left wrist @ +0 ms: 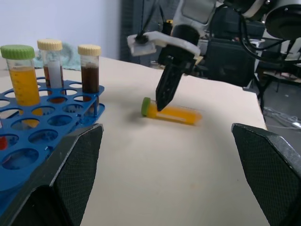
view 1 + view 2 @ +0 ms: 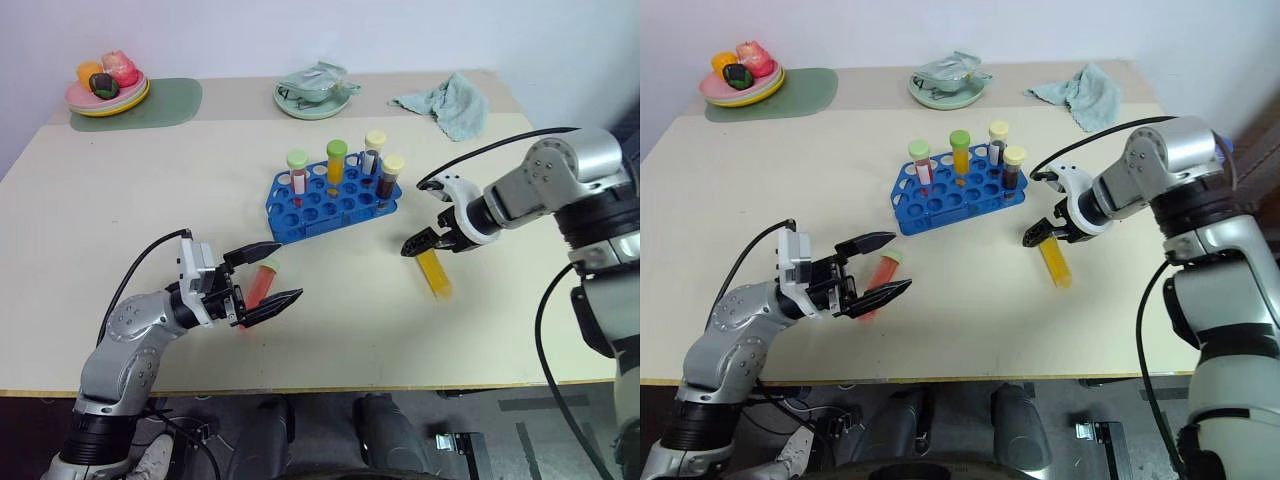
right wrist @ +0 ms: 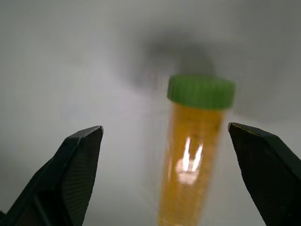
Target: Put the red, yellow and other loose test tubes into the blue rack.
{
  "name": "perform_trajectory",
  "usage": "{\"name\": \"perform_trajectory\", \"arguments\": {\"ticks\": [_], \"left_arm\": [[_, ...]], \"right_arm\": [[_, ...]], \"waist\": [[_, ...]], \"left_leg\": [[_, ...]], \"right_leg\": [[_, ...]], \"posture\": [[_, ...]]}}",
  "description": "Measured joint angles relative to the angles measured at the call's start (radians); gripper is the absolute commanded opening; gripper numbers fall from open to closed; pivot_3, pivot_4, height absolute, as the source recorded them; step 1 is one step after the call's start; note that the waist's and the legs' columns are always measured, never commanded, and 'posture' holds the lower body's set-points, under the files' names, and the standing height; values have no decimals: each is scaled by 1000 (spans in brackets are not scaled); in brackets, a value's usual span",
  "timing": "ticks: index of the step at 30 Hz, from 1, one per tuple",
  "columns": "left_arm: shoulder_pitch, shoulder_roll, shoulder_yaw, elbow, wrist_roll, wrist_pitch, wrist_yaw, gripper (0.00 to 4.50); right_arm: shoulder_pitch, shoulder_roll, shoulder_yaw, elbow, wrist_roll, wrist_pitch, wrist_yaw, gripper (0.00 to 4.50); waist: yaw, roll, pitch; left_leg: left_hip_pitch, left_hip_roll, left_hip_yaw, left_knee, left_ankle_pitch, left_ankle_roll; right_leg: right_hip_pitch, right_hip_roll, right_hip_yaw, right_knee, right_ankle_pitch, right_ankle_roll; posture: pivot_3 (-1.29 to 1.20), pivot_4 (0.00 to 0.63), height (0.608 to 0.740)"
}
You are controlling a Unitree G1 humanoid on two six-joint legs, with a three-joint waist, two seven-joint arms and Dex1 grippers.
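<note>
The blue rack stands mid-table with several capped tubes upright in it, one yellow and one dark brown. A loose red tube lies on the table in front of the rack. My left gripper hovers open over it, one finger seen on each side. A loose yellow tube with a green cap lies to the right of the rack. My right gripper points down at its cap end. It is open, and the tube lies between the fingers, untouched.
At the table's far side sit a plate of toy food on a green mat, a green bowl holding a cloth, and a teal rag. The table's near edge runs well nearer to me than both grippers.
</note>
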Motion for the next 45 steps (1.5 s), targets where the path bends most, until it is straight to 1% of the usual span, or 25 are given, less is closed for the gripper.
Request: {"name": "perform_trajectory", "arguments": {"ticks": [5, 10, 11, 12, 16, 19, 20, 21, 22, 29, 32, 35, 37, 38, 41, 43, 45], "left_arm": [[16, 0, 0, -18, 0, 2, 19, 4500], [21, 2, 0, -28, -1, 8, 25, 4500], [21, 2, 0, -28, -1, 12, 25, 4500], [21, 3, 0, -28, -1, 15, 26, 4500], [21, 4, 0, -28, -1, 18, 26, 4500], [10, 4, 1, -28, -6, 25, 29, 4500], [4, 4, 3, -28, -14, 28, 31, 4500], [3, 5, 4, -28, -18, 31, 32, 4500], [3, 5, 4, -28, -20, 34, 33, 4500], [3, 17, 4, -28, -22, 39, 33, 4500], [2, 19, 5, -28, -23, 40, 34, 4500], [1, 21, 6, -28, -24, 41, 35, 4500], [1, 24, 10, -29, -25, 43, 36, 4500], [0, 27, 13, -28, -26, 44, 36, 4500], [-6, 33, 15, -28, -27, 47, 35, 4500], [-20, 34, 15, -28, -31, 56, 36, 4500], [-31, 40, 17, -28, -40, 65, 37, 4500]], "right_arm": [[-21, 36, 0, 81, 0, 0, -60, 4337], [-20, 42, 0, 84, 5, 0, -92, 4337], [-16, 39, 1, 73, 9, 0, -100, 3796], [-12, 37, 3, 66, 9, 0, -104, 3481], [15, 19, 6, 32, 8, -2, -132, 1414], [39, 8, 3, -20, 12, -3, -145, 1414], [47, 6, -4, -35, 13, -3, -151, 1089], [51, 5, -10, -41, 16, -2, -157, 903], [55, 3, -14, -47, 20, -2, -161, 821], [84, -3, -40, -97, 41, -2, -194, 819], [117, -2, -74, -161, 30, 0, -198, 819], [179, 0, -152, -282, 25, -1, -183, 819], [251, 18, -269, -432, 45, -12, -156, 819], [289, 42, -331, -509, 69, -22, -140, 819], [383, 133, -468, -650, 105, -67, -127, 819], [445, 194, -526, -715, 109, -138, -116, 819], [501, 249, -559, -771, 97, -249, -88, 819]], "waist": [[3, 0, 0], [1, 0, 0], [1, 0, 0], [1, 0, 0], [1, 0, 0], [1, 0, 0], [1, 0, 0], [1, 0, 0], [0, 0, 0], [1, 0, 0], [0, 0, 0], [0, 0, 0], [0, 0, 0], [0, 0, 0], [1, 0, 0], [2, 0, 0], [3, 0, 0]], "left_leg": [[0, 0, 0, 0, 0, 0], [0, 0, 0, 0, 0, 0], [0, 0, 0, 0, 0, 0], [0, 0, 0, 0, 0, 0], [0, 0, 0, 0, 0, 0], [0, 0, 0, 0, 0, 0], [0, 0, 0, 0, 0, 0], [0, 0, 0, 0, 0, 0], [0, 0, 0, 0, 0, 0], [0, 0, 0, 0, 0, 0], [0, 0, 0, 0, 0, 0], [0, 0, 0, 0, 0, 0], [0, 1, -1, 0, 0, 0], [0, 1, -1, 0, 0, 0], [0, 1, -1, 0, 0, 0], [0, 0, -1, 1, 0, 0], [0, 0, -1, 1, 0, 0]], "right_leg": [[0, 0, 0, 0, 0, 0], [0, 1, 0, 0, 0, 0], [0, 1, 0, 0, 0, 0], [0, 0, 0, 0, 0, 0], [0, 1, 0, 0, 0, 0], [0, 1, 0, 0, 0, 0], [0, 1, 0, 0, 0, 0], [0, 1, 0, 0, 0, 0], [0, 1, 0, 0, 0, 0], [0, 1, 0, 0, 0, 0], [0, 1, 0, 0, 0, 0], [0, 1, 0, 1, 0, 0], [-1, 1, 0, 1, 0, 0], [-1, 1, 0, 1, 0, 0], [0, 1, 0, 1, 0, 0], [0, 1, 0, 1, 0, 0], [0, 1, 0, 1, 0, 0]], "posture": [[0, 150, 740], [0, 150, 740], [0, 150, 740], [0, 150, 740], [0, 150, 740], [0, 150, 740], [0, 150, 740], [0, 150, 740], [0, 150, 740], [0, 150, 740], [0, 150, 740], [0, 150, 740], [0, 150, 740], [0, 150, 740], [0, 150, 740], [0, 150, 740], [0, 150, 740]]}}
